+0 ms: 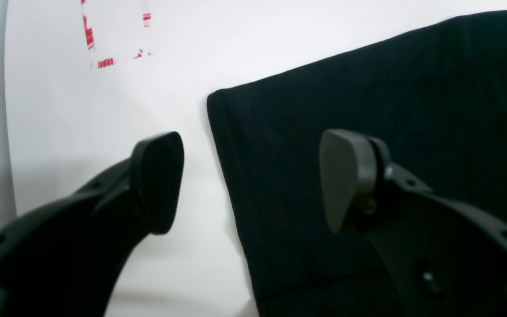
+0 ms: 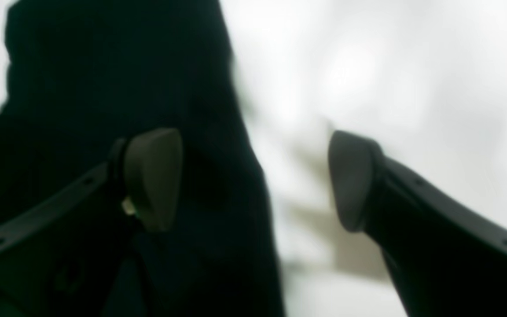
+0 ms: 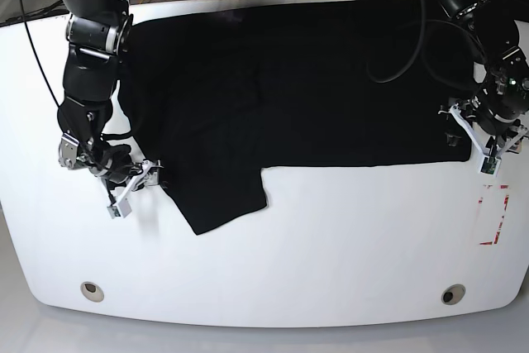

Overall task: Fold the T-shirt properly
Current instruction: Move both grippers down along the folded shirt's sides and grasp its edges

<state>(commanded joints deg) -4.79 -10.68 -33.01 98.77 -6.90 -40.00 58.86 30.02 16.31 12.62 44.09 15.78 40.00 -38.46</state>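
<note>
The black T-shirt point(image 3: 289, 88) lies spread on the white table point(image 3: 331, 245), plain black side up, with one sleeve point(image 3: 223, 200) pointing toward the front edge. My left gripper point(image 3: 469, 140) is open at the shirt's right edge. In the left wrist view the left gripper point(image 1: 253, 180) straddles that edge, one finger over the T-shirt point(image 1: 390, 110), the other over bare table. My right gripper point(image 3: 136, 188) is open beside the sleeve at the left. The blurred right wrist view shows the right gripper point(image 2: 253, 180) straddling the edge of the T-shirt point(image 2: 104, 66). Neither holds cloth.
A red-striped tape mark point(image 3: 494, 217) lies on the table in front of the left gripper, and shows as the tape mark point(image 1: 104, 44) in the left wrist view. Two round holes point(image 3: 92, 290) point(image 3: 450, 293) sit near the table's front edge. Cables hang behind the table's far edge.
</note>
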